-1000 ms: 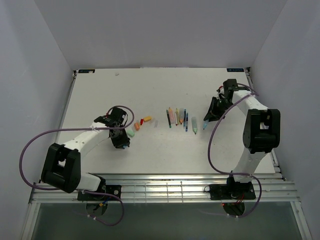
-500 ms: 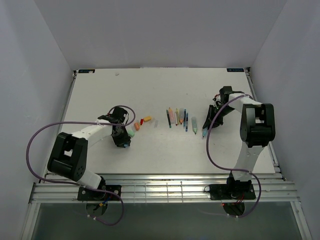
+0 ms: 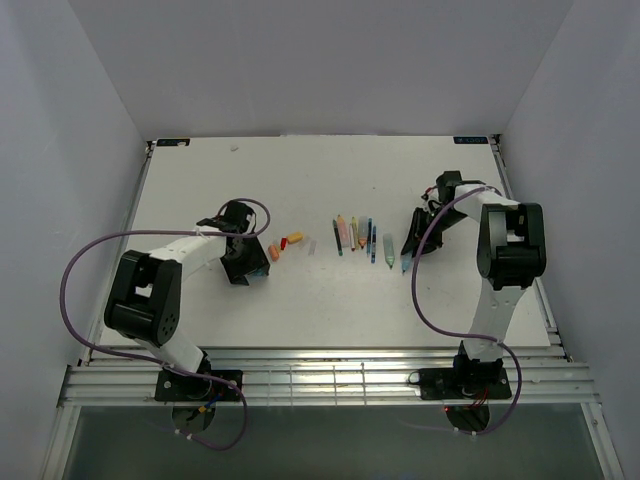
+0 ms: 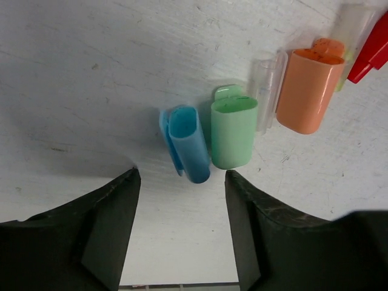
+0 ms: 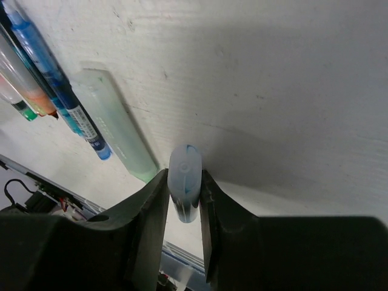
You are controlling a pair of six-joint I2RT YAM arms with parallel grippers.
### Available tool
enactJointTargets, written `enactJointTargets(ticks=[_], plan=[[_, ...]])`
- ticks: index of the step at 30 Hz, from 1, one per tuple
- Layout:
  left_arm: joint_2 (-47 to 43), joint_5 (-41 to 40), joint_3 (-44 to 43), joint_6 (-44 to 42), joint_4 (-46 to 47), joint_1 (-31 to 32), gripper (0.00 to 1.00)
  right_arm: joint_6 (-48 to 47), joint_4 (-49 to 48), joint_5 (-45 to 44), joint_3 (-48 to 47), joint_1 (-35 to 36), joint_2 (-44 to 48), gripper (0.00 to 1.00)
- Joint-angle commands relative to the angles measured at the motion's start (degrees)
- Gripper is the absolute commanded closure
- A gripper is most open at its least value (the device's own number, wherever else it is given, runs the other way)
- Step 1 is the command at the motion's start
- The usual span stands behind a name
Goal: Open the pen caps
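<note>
Against a second ago, the blue pen (image 3: 404,264) is lower: the right fingers (image 3: 408,250), then further toward the far edge, already held it and have brought it down to the counter, still between them. The pen has also shifted a little toward the near edge. On the other side, the left fingers (image 3: 248,268) have moved toward the far edge and up to the caps. They now cover the green cap in the top view, where it showed before.

The blue pen's long axis runs roughly from far edge to near edge, leaning slightly, and its free end sticks out of the fingers toward the near edge. In the right wrist view it is seen almost end-on (image 5: 185,180). Just beside it, on the side away from the right edge, lies the green highlighter (image 5: 118,124). Beyond that the other pens (image 3: 355,233) lie in a row near the middle of the counter (image 3: 200,180), all with about the same axis.

Left of the middle, the blue cap (image 4: 188,151) and green cap (image 4: 233,133) lie flat, side by side and parallel. Their long axes point away from the left fingers, which stand wide apart with nothing in them. The blue cap's near end lies just ahead of the gap between them. Past the green cap come the clear cap (image 4: 267,91), the orange cap (image 4: 309,88) and the red cap (image 4: 376,48).
</note>
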State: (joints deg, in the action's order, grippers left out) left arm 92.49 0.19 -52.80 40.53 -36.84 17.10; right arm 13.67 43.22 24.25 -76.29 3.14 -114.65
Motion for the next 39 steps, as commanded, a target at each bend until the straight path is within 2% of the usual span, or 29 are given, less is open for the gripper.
enactJointTargets(ticks=[1, 10, 16, 20, 27, 32, 33, 37, 39], plan=[[0.8, -0.5, 0.8, -0.7, 0.0, -0.8, 0.29, -0.9, -0.8, 1.2, -3.3, 1.2, -1.0, 0.65], [-3.1, -0.3, 0.9, -1.0, -1.2, -1.2, 0.23, -0.5, -0.4, 1.5, -6.8, 2.0, -1.5, 0.55], [-6.4, -0.3, -1.0, -0.6, -3.8, -1.2, 0.22, -0.6, 1.8, -5.0, -6.6, 2.0, 1.8, 0.5], [-9.4, 1.8, -2.1, -0.5, -4.6, -1.2, 0.21, 0.5, 5.6, -9.7, -5.6, 2.0, 7.4, 0.46], [-13.8, 8.2, -5.1, 1.1, -4.9, -1.2, 0.21, 3.5, 6.1, -9.2, 6.7, 3.6, 22.1, 0.35], [-14.4, 19.9, -3.3, 4.4, -0.8, -1.1, 0.19, 5.1, 5.7, -8.2, 15.4, 6.7, 33.9, 0.31], [-14.6, 21.6, -2.8, 4.9, 0.1, -1.1, 0.11, 5.4, 5.3, -8.1, 16.7, 7.1, 35.7, 0.29], [-16.9, 26.9, -0.3, 7.4, 3.6, -0.8, 0.03, 5.8, 4.8, -7.8, 23.1, 7.7, 44.6, 0.02], [-18.4, 29.5, 1.7, 8.6, 5.1, -0.7, 0.02, 5.3, 5.0, -6.9, 26.4, 7.7, 47.0, 0.04]])
